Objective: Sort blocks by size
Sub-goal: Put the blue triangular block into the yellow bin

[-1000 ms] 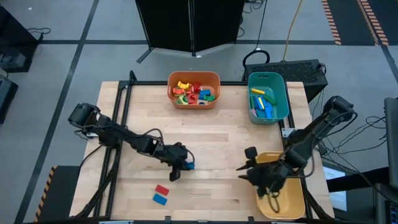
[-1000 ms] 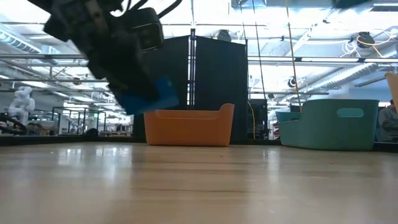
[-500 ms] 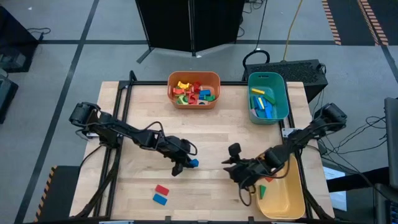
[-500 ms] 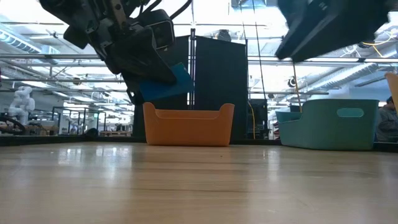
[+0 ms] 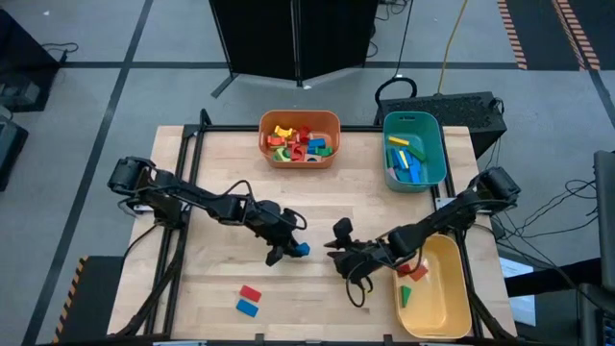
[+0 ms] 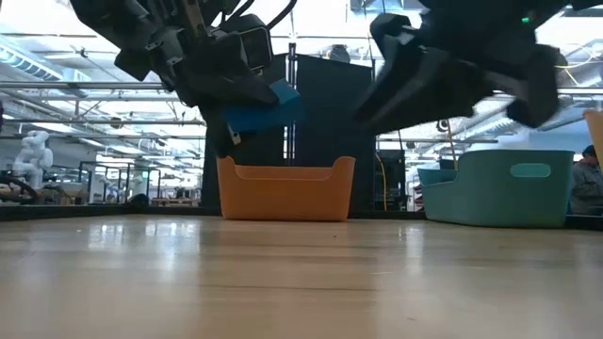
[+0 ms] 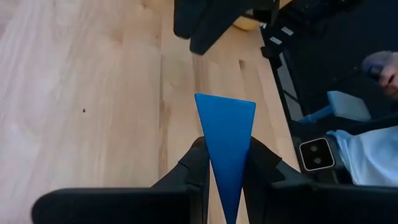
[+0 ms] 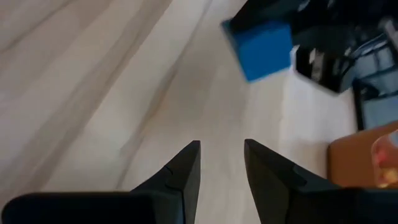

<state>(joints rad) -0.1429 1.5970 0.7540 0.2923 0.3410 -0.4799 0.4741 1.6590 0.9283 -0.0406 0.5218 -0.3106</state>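
Blue block (image 7: 225,134), clamped between left fingers (image 7: 194,168)

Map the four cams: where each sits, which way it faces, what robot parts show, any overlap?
High: overhead, straight down; whole table, both arms, orange bin, teal bin, yellow bin.
Low: tabletop height, level across to the orange bin; both grippers hang in from above.
Left wrist: on the left arm, looking past left gripper shut on blue block.
Right wrist: on the right arm, past the open, empty right gripper toward that block.
Shared: all four see the blue block.
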